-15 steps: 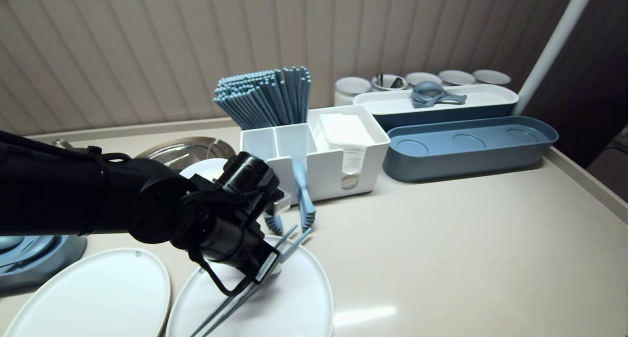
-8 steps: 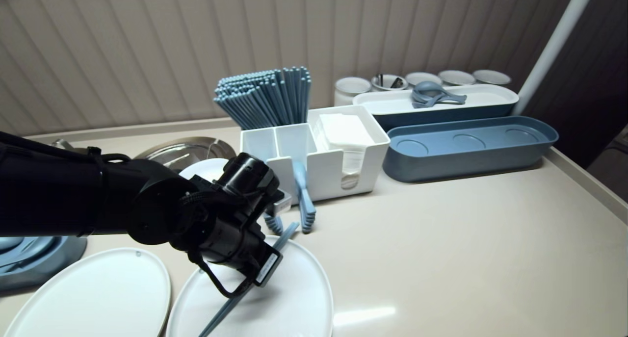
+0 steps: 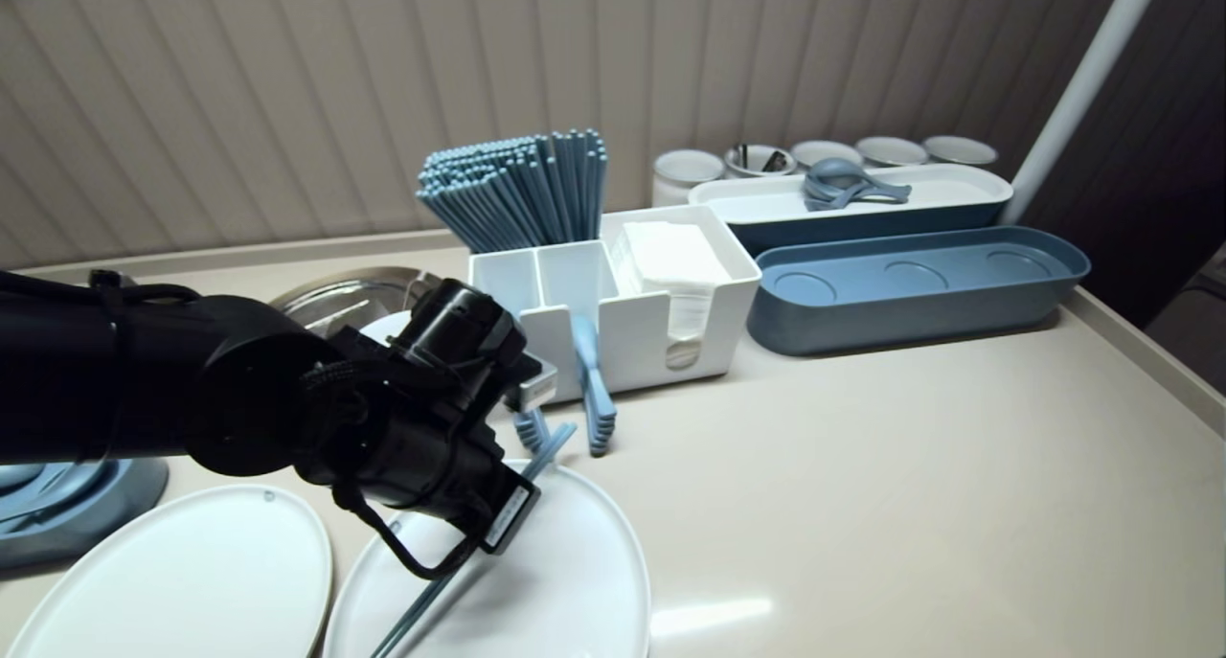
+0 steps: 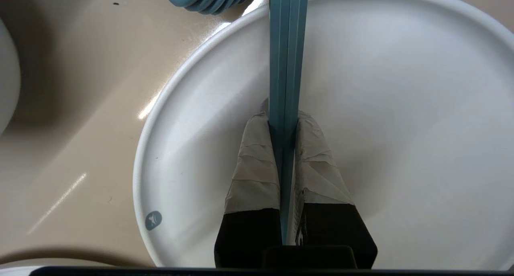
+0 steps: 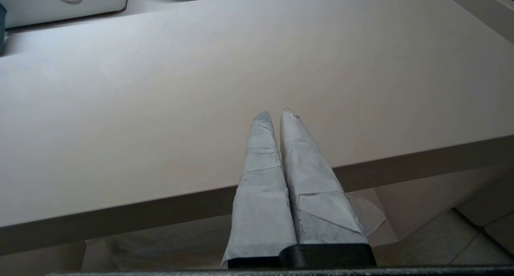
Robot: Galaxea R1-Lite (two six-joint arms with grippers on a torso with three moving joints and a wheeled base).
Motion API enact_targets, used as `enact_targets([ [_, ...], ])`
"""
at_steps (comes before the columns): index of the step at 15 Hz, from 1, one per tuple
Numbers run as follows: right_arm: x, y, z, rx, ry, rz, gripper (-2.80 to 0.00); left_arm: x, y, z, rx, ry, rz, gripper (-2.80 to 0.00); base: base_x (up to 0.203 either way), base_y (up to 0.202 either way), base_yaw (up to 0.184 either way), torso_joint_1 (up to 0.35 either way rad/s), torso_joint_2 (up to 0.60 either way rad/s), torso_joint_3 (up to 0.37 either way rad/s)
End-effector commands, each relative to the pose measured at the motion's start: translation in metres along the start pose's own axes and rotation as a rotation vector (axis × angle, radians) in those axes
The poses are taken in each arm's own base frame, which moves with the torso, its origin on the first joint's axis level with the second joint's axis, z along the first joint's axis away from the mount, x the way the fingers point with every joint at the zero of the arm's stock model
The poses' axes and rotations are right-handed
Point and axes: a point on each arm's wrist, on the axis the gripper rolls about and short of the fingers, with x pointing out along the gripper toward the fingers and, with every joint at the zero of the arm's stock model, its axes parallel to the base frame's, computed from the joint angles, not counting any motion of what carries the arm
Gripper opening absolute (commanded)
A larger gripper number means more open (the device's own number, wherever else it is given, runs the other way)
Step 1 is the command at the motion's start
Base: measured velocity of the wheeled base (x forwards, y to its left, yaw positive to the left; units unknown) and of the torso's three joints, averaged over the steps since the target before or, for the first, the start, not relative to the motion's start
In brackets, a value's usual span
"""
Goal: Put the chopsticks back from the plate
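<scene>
The pair of blue chopsticks (image 4: 287, 59) was pinched side by side in the left pincer (image 4: 284, 116), whose taped fingers (image 4: 257, 167) were closed on the sticks near their middle. The sticks ran over the round white plate (image 4: 401, 107) at the desk's near edge and out across its rim. Whether they touched the plate could not be told.

For a sound grip, both sticks should stay parallel and level between the fingers. A long free end can swing or slip, so any lift ought to be slow and straight.

Just beyond the free tips stood two ribbed blue utensils (image 3: 596, 399), leaning on a white organiser (image 3: 632, 332). These were the nearest things in the way. The organiser held a bundle of chopsticks (image 3: 527, 189) and napkins (image 3: 670, 256). A second plate (image 3: 192, 572) lay to the left, a blue tray (image 3: 910, 284) well to the right. The right pincer (image 5: 273, 115) hung closed and empty off the desk (image 3: 910, 495) edge.
</scene>
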Motion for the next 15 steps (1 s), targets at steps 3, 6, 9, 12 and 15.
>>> enact_targets([
  [3, 0.000, 0.000, 0.000, 0.000, 0.000, 0.000, -2.80, -0.035, 0.003, 0.000, -0.008, -0.104, 0.002, -2.80, 0.000, 0.000, 0.000, 0.000, 0.00, 0.000],
  [6, 0.000, 0.000, 0.000, 0.000, 0.000, 0.000, -2.80, -0.048, 0.003, -0.001, -0.010, -0.140, 0.001, -2.80, 0.000, 0.000, 0.000, 0.000, 0.00, 0.000],
  [9, 0.000, 0.000, 0.000, 0.000, 0.000, 0.000, -2.80, -0.069, -0.002, -0.002, -0.001, -0.209, -0.005, -2.80, 0.000, 0.000, 0.000, 0.000, 0.00, 0.000],
  [12, 0.000, 0.000, 0.000, 0.000, 0.000, -0.001, -2.80, -0.096, 0.001, 0.004, -0.053, -0.386, 0.003, -2.80, 0.000, 0.000, 0.000, 0.000, 0.00, 0.000],
  [15, 0.000, 0.000, 0.000, 0.000, 0.000, -0.001, -2.80, -0.120, 0.006, 0.019, -0.180, -0.627, 0.090, -2.80, 0.000, 0.000, 0.000, 0.000, 0.00, 0.000],
])
